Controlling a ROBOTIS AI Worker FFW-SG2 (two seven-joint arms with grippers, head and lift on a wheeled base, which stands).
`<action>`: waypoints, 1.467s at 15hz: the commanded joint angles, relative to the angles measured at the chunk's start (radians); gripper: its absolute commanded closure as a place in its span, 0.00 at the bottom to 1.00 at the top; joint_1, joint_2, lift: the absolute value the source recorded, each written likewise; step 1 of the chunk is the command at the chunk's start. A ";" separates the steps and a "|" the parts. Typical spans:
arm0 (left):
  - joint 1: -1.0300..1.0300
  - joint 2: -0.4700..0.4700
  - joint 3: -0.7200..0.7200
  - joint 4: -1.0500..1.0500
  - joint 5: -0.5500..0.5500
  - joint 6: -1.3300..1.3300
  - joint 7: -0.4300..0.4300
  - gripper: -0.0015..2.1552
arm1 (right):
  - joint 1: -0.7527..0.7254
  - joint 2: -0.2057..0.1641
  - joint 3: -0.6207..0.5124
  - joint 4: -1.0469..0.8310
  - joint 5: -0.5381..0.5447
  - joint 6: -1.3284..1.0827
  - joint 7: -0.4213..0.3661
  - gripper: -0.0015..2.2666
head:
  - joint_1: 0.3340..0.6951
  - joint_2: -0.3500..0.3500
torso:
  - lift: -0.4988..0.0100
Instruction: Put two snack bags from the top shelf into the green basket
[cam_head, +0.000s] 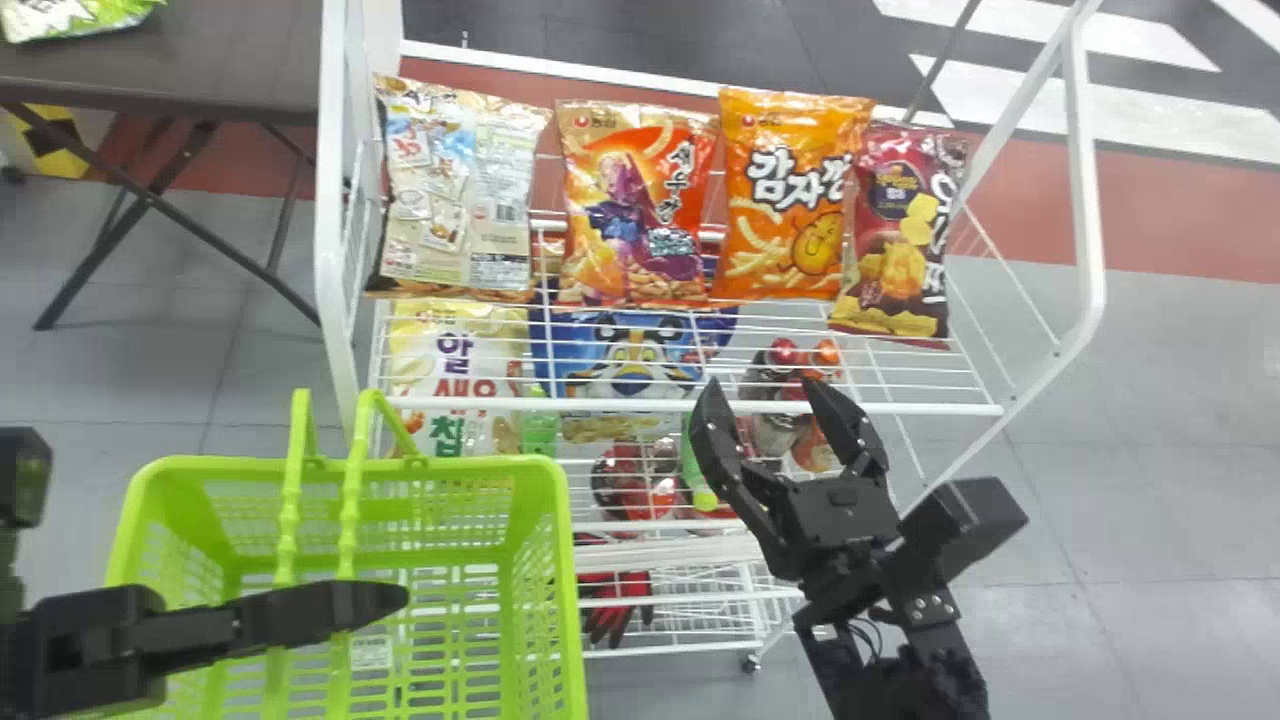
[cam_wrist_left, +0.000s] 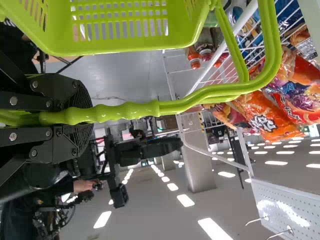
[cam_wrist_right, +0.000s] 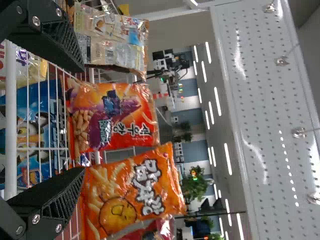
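At the far left we see a dark table (cam_head: 230, 50) on folding legs, with a green packet (cam_head: 75, 15) on its corner, over a floor (cam_head: 1150, 500) of grey tiles crossed by a red band. Below it in the head view sits the green basket (cam_head: 480, 466); the left gripper (cam_head: 375, 604) is at its raised green handles (cam_head: 349, 510), its fingers closed round them. Beside the basket stands the white wire rack (cam_head: 1087, 200), whose left post rises between the table and the bags. Across its top shelf (cam_head: 620, 405) we find, in order, a cream bag (cam_head: 460, 190), a red-orange bag with purple print (cam_head: 635, 205), an orange bag (cam_head: 790, 195) and, touching that one, a dark red bag (cam_head: 900, 235). Under the shelf wires lie a pale yellow bag (cam_head: 450, 370), a blue bag (cam_head: 630, 355) and some bottles (cam_head: 780, 410), with a red-and-black glove (cam_head: 625, 600) lower down. The right gripper (cam_head: 765, 388) is at the front rail, its fingers wide apart, and that rail runs between us and the bags. In the right wrist view we also have a pale perforated panel (cam_wrist_right: 270, 115) with hooks, near long ceiling lights (cam_wrist_right: 227, 160).
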 joint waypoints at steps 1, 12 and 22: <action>0.007 -0.001 -0.003 -0.005 0.000 0.001 0.000 1.00 | -0.081 -0.008 0.123 0.021 0.064 0.055 -0.055 0.05 | 1.00 0.23 | 0.98; 0.025 0.007 -0.034 -0.031 0.002 0.001 0.012 1.00 | -0.610 0.064 0.380 0.500 0.132 0.132 -0.296 0.04 | 1.00 0.61 | 0.98; 0.004 0.024 -0.080 -0.014 -0.003 0.001 0.014 1.00 | -0.903 0.064 0.416 0.791 0.116 0.212 -0.220 0.04 | 1.00 0.58 | 0.98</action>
